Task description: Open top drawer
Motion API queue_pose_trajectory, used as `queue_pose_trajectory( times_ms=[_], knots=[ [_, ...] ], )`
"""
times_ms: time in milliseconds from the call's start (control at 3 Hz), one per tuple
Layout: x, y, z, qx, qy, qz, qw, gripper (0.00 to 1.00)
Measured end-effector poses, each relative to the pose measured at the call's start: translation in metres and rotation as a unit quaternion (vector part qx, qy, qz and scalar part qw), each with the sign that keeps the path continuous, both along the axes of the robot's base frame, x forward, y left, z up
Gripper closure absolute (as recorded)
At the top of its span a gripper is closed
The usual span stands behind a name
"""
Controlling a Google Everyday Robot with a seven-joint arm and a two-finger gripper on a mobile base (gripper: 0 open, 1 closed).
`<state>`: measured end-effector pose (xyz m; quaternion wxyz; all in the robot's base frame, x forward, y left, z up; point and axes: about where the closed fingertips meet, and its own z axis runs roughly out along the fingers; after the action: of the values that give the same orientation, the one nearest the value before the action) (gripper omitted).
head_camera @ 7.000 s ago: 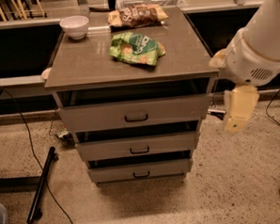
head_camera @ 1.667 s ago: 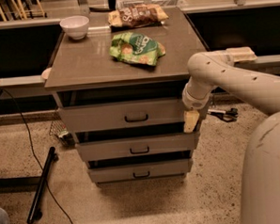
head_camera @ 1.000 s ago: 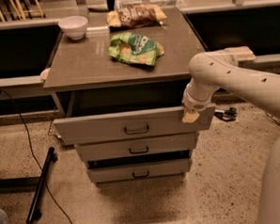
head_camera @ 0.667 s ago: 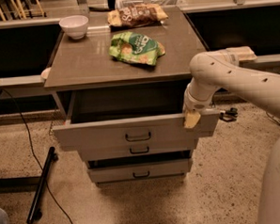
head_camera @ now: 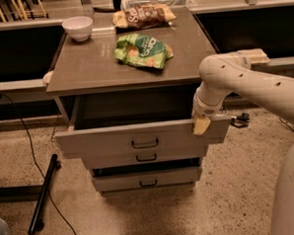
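Camera view has the top drawer (head_camera: 104, 140) standing well open, its inside mostly dark. The gripper (head_camera: 202, 125) sits at the right end of the drawer front's top edge, and I can't tell if it's clamped there. The loop handle (head_camera: 145, 143) is off to its left. The arm (head_camera: 244, 82) is cut off at the right.

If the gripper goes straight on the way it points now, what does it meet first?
Probably the top drawer: the gripper points down at the right end of its front's upper edge and seems to touch it. Depth is unclear; just in front of it, only floor lies below.
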<state>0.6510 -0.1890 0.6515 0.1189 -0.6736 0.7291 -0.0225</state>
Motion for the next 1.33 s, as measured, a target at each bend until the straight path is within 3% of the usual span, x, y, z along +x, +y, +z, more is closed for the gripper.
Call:
queue_pose_trajectory(
  times_ms=[667,1000,1333],
  knots=[
    [0.0000,0.0000,-0.0001,0.000,0.000,0.000,1.0000,0.17],
    [0.0000,0.0000,-0.0001,0.000,0.000,0.000,1.0000,0.00],
    [0.0000,0.0000,-0.0001,0.000,0.000,0.000,1.0000,0.00]
  ],
)
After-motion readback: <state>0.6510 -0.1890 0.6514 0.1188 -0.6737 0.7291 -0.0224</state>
